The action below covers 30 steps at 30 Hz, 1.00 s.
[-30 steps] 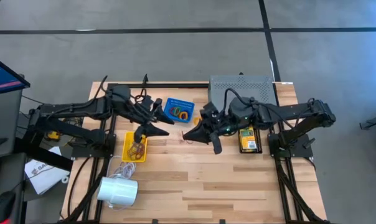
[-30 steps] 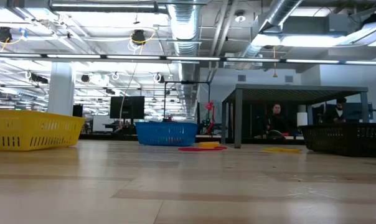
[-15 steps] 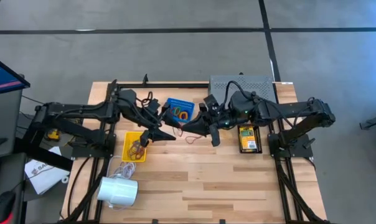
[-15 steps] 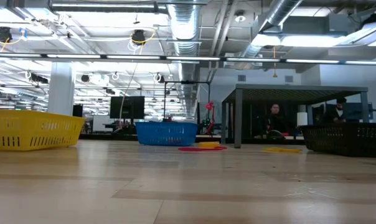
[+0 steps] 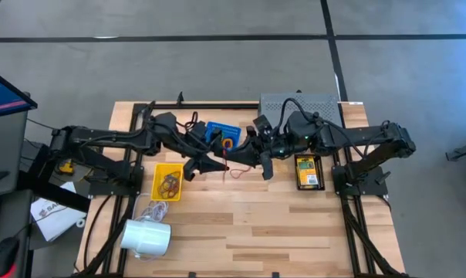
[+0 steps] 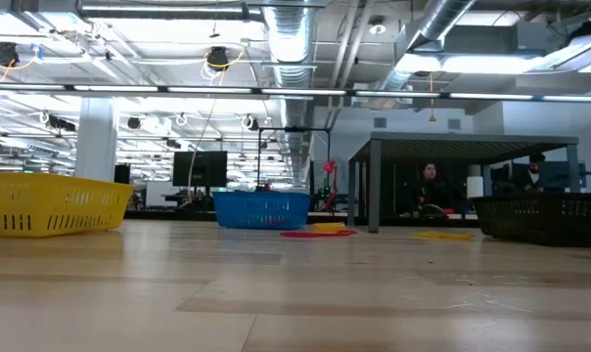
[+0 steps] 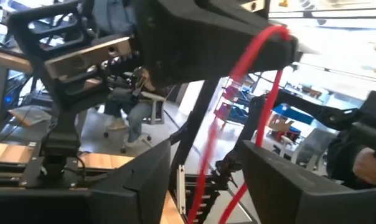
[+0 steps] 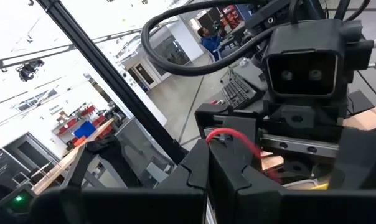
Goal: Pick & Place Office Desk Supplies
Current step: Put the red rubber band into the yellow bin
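My right gripper (image 5: pixel 231 158) (image 8: pixel 208 152) is at the table's middle, level and pointing left, shut on a red rubber band (image 7: pixel 263 56). My left gripper (image 5: pixel 215 164) (image 7: pixel 206 149) faces it nose to nose and is open. The band's strands run down through the gap between its fingers. More bands lie in the blue basket (image 5: pixel 221 136) and in the yellow basket (image 5: pixel 168 182). Loose bands lie on the wood. A yellow-green crayon box (image 5: pixel 308 171) lies flat in a black tray. Neither gripper shows in the low view. My right gripper pinches the red rubber band's loop end (image 8: pixel 235 138) between its two fingertips, coming level from the table's right. The band is lifted clear, and its strands (image 7: pixel 210 155) stretch away toward my left gripper. My left gripper's fingers stand on either side of the strands; whether they touch, I cannot tell.
A grey perforated shelf (image 5: pixel 298 104) stands at the far right edge. A white cylinder (image 5: pixel 146 237) with a cord lies at the near left. Bare wood stretches across the near half of the table (image 5: pixel 279 232).
My left gripper has reached toward the table's right, closing on my right gripper. My right gripper has drawn a little toward the far edge and turned level, so the two now meet tip to tip over the table's middle.
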Each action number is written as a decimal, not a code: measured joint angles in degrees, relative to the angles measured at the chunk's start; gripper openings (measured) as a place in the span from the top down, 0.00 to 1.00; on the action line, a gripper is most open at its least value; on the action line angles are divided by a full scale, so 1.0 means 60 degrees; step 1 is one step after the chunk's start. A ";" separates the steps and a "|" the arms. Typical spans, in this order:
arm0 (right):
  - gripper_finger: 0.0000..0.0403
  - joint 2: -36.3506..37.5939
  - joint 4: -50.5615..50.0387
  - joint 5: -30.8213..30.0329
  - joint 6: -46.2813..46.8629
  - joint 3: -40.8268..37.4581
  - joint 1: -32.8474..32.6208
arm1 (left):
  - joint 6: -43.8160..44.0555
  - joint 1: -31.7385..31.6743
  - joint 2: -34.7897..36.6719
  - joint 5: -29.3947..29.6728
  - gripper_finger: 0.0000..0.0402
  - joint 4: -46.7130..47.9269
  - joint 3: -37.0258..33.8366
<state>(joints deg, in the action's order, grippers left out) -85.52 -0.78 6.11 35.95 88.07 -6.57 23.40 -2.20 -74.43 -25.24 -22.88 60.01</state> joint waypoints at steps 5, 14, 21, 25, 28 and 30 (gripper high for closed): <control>1.00 0.0000 0.0000 0.0007 -0.0060 0.0000 -0.0004 | 0.0007 0.0090 0.0000 -0.0590 0.66 -0.0359 0.0000; 1.00 0.0000 0.0001 0.0058 -0.0067 0.0000 -0.0007 | -0.0128 0.0398 0.0000 -0.0833 0.99 -0.0571 0.0000; 0.96 0.0000 0.0346 0.0755 -0.0238 0.0000 -0.0007 | -0.0238 0.0463 0.0039 -0.0851 1.00 -0.0542 0.0000; 0.85 0.0001 0.0272 0.0801 -0.0560 -0.0014 -0.0007 | -0.0344 0.0424 0.0204 -0.0848 1.00 -0.0516 0.0011; 0.73 0.0000 0.0168 0.0805 -0.0599 -0.0044 0.0037 | -0.0354 0.0401 0.0388 -0.0843 1.00 -0.0299 -0.0011; 0.63 -0.0007 0.0178 0.0801 -0.0599 -0.0044 0.0079 | -0.0406 0.0401 0.0489 -0.0835 1.00 -0.0401 0.0007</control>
<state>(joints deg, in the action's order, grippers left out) -85.56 0.30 10.92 32.36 87.81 -6.09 20.96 0.21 -71.50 -30.25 -25.28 60.05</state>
